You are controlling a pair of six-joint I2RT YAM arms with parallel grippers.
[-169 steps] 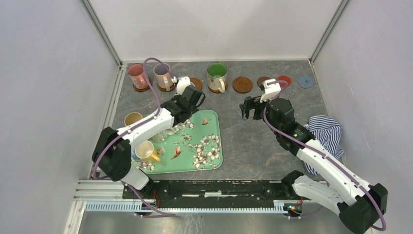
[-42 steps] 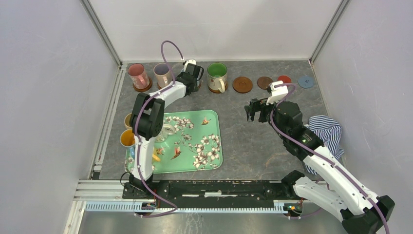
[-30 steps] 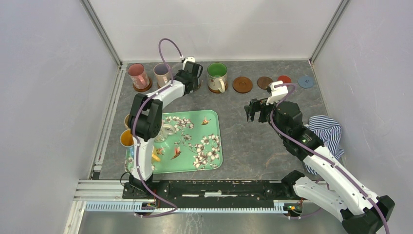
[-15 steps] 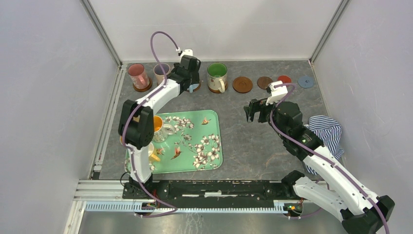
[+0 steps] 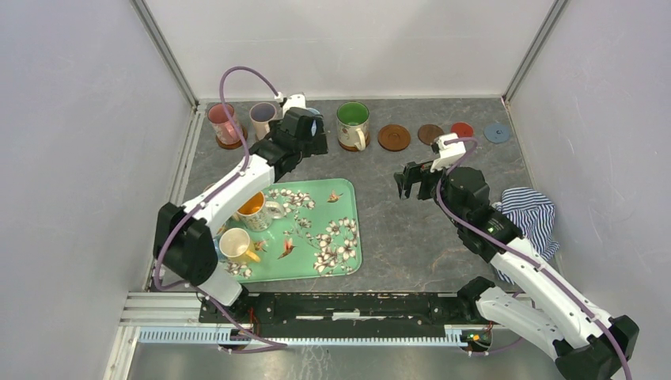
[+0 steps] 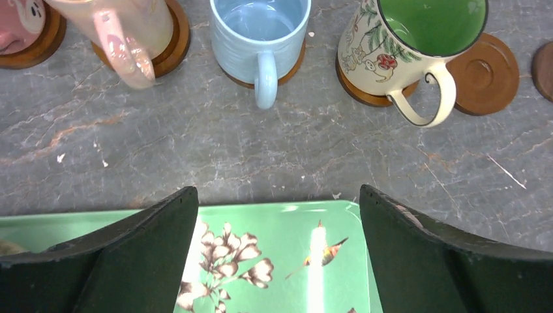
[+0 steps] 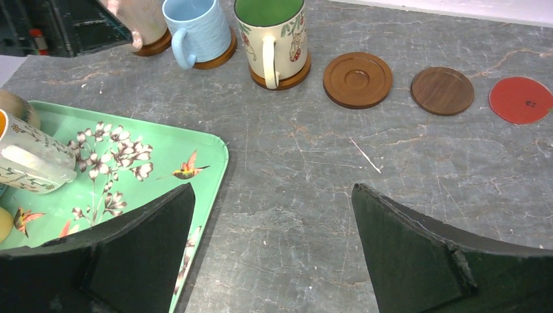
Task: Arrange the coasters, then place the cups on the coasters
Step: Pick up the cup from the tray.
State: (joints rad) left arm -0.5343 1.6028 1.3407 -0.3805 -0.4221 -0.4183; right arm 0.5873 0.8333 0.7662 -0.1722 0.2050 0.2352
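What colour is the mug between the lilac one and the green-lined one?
Light blue, inside and out. The mug shows best in the left wrist view.

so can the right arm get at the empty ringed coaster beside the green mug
Probably yes: the right claw is open and faces the ringed coaster across bare tabletop, with nothing between. Only the green mug stands close beside it.

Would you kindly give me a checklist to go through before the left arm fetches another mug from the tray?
1. Light blue ceramic mug seated on its round wooden coaster: ok.
2. Left gripper open, clear of that mug: ok.
3. Ringed orange-brown wooden coaster beside green-lined mug bare: ok.
4. Orange-lined mug on green floral tray upright: ok.
5. Right gripper open, empty: ok.
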